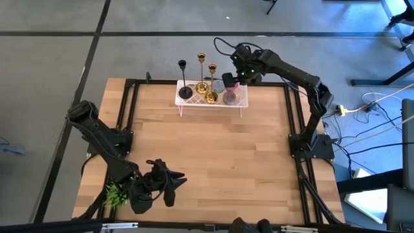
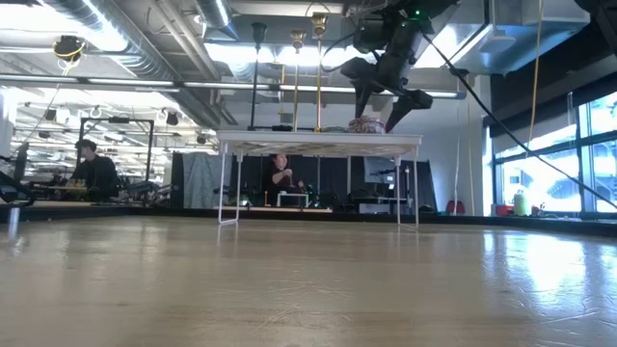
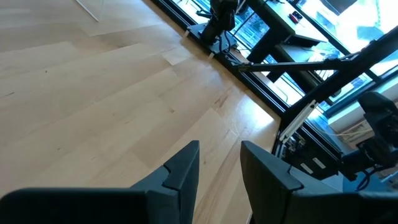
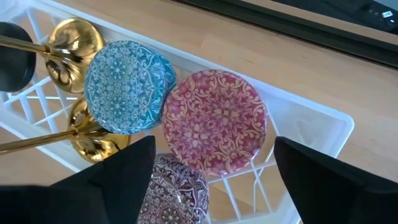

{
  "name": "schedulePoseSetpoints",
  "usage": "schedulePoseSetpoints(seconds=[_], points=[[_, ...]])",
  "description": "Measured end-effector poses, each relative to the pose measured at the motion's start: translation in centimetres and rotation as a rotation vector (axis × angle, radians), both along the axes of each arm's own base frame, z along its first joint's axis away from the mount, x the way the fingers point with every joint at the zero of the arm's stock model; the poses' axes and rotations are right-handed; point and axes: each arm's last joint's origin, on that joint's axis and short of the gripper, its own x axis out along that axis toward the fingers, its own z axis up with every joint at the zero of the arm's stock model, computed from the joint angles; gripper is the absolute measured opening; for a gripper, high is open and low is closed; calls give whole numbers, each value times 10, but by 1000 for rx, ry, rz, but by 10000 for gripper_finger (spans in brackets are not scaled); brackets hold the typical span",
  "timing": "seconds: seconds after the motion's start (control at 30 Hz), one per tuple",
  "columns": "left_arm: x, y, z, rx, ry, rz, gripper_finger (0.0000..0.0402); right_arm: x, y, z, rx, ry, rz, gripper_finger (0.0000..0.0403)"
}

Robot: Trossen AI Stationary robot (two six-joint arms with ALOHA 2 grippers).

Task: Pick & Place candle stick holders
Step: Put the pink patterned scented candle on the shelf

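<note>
Gold candle stick holders [image 1: 207, 81] upright, stems vertical | right end effector [image 1: 234, 79] open, empty

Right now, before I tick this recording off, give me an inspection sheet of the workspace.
Surface: wooden table, bare in the middle.
Job's things: black candle stick holder and two gold candle stick holders upright on the white wire rack at the far edge.
Clutter: three patterned round lids on the rack; green plant at the near left corner.
End effectors: right end effector open above the lids; left end effector slightly open, empty, near the plant.
Cables: bundle on the floor to the right.
Surroundings: seated people behind the table.
</note>
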Motion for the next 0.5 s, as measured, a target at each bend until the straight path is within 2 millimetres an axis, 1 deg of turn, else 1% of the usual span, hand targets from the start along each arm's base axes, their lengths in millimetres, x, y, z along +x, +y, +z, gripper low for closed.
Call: schedulePoseSetpoints(seconds=[0.5], points=[[0, -1, 0, -2, 3, -6, 113, 0, -1, 0, -28, 5, 65, 330]])
